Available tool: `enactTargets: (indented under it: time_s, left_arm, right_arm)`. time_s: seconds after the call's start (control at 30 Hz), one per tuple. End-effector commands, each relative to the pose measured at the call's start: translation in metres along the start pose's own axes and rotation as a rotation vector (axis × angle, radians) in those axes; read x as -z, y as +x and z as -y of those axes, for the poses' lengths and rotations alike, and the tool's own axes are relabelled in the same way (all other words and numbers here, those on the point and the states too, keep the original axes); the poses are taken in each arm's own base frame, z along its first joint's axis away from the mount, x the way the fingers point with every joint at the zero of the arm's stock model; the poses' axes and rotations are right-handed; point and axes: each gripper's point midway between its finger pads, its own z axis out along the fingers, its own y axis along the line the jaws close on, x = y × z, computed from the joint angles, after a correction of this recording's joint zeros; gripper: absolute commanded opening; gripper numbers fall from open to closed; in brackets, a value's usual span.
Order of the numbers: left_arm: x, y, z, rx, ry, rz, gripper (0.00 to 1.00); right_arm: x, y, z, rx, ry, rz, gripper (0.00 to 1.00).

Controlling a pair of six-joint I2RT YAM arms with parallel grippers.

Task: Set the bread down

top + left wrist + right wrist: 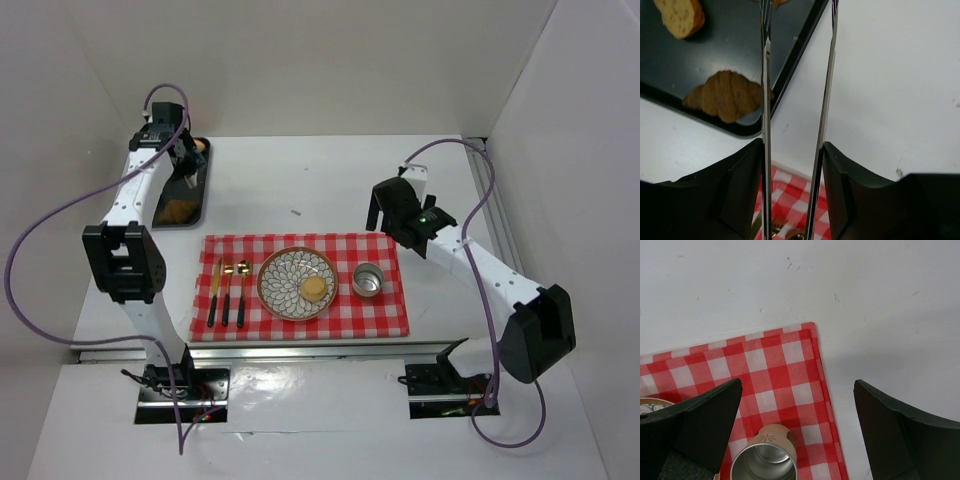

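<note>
1. holds thin metal tongs [765, 100] in the left gripper [792, 200], fingers clamped on the handles; blades only a little apart, with white table [890, 100] and the tray's rim showing in the narrow gap.
2. hovers over the dark tray [670, 65] at the far left of the table. bread on it: a croissant [725, 95] close to the rim on the cloth side, and a sliced piece [682, 15] farther in.
3. judged as a pick from the tray. croissant left of the left blade, its right tip passing behind that blade, so not inside the gap. long axis across the blades, roughly along the tray's rim. probably needs a small shift to the left, or a turn of the wrist, before any squeeze.
4. left arm clearly the nearer one. right gripper [797, 387] wide apart and holding nothing, well away from the tray, above the far right corner of the checked cloth [780, 365], near the metal cup [765, 460].
5. likely goal: the patterned plate [270, 268] on the cloth, between the cutlery [228, 290] and the cup. already carries one small round piece [315, 288].
6. only from the top view: the full way from tray to plate. only from the left wrist view: the offset between blade and croissant. tong tips cut off by the upper edge there; a scrap of brown crust between the blades at that edge, impossible to tell whether gripped.
</note>
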Motion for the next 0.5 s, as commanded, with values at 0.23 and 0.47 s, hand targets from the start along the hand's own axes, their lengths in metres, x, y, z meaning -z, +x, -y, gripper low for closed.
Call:
enactTargets:
  time_s: [0.23,0.47]
  left_arm:
    - [-0.063,-0.058,0.023,0.067,0.036,0.071,0.59]
    - [-0.089,-0.058,0.030,0.075,0.040,0.064,0.58]
  right_arm:
    - [-0.014,-0.011,-0.020,0.003,-0.011,0.008,1.00]
    - [-0.014,-0.010,-0.017,0.008,0.003,0.005,1.00]
